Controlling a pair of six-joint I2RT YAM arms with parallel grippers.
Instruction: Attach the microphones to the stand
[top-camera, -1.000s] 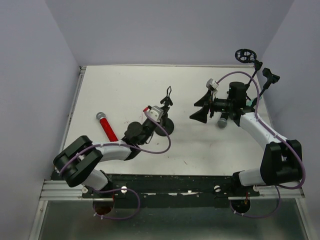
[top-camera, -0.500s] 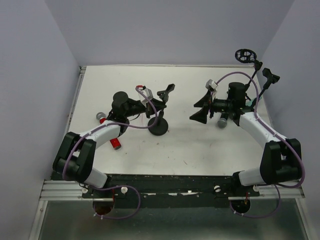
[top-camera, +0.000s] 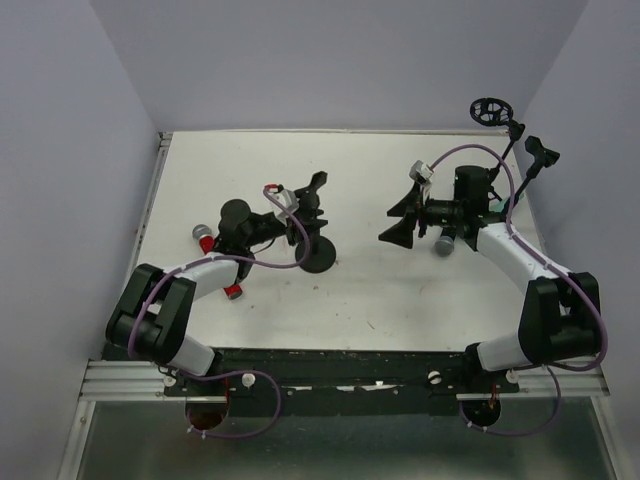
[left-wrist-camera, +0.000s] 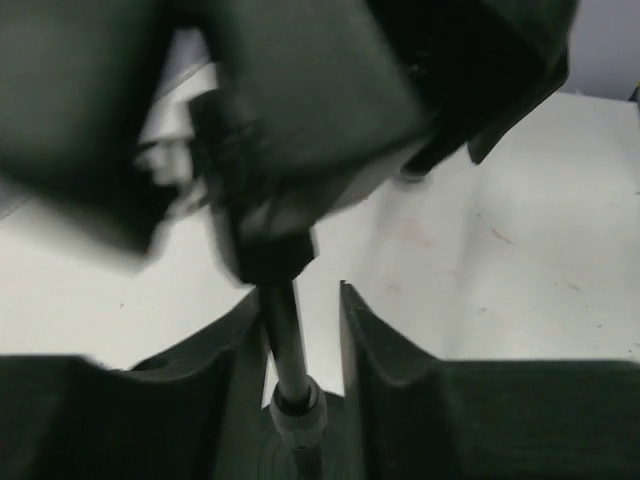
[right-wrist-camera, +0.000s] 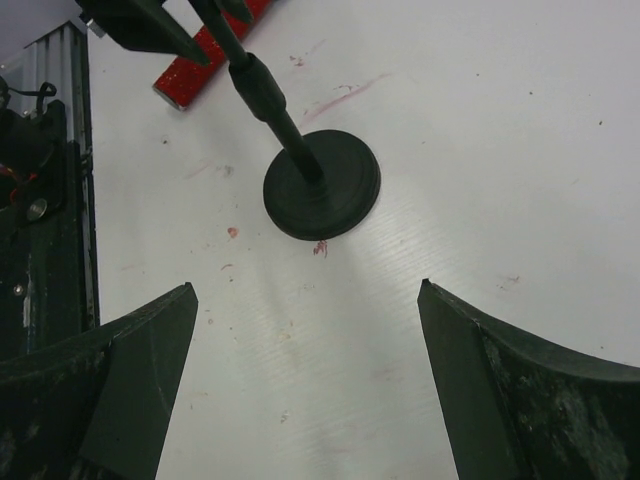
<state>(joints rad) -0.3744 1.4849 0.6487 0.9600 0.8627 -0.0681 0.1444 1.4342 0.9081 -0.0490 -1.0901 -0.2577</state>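
A black stand with a round base (top-camera: 320, 258) and a clip on top (top-camera: 318, 185) stands mid-table. My left gripper (top-camera: 303, 214) reaches it from the left. In the left wrist view the gripper (left-wrist-camera: 300, 290) has its jaws narrowly apart around the stand's rod (left-wrist-camera: 283, 345), which lies against the left finger with a gap to the right one. The red microphone (top-camera: 231, 289) lies mostly under my left arm, its mesh head (top-camera: 203, 238) showing. The black microphone's grey head (top-camera: 446, 241) shows under my right arm. My right gripper (top-camera: 400, 220) is wide open and empty, facing the stand (right-wrist-camera: 322, 185) from the right (right-wrist-camera: 305, 285).
Two more black stands, one with a round mount (top-camera: 489, 110) and one with a clip (top-camera: 541, 152), rise at the back right corner. A sliver of mint-green (top-camera: 494, 208) shows behind my right wrist. Walls close off the left, back and right sides.
My left arm has moved slightly and its gripper has turned at the stand's left side. The stand's base has shifted slightly left and its clip has turned. My right arm has stayed still.
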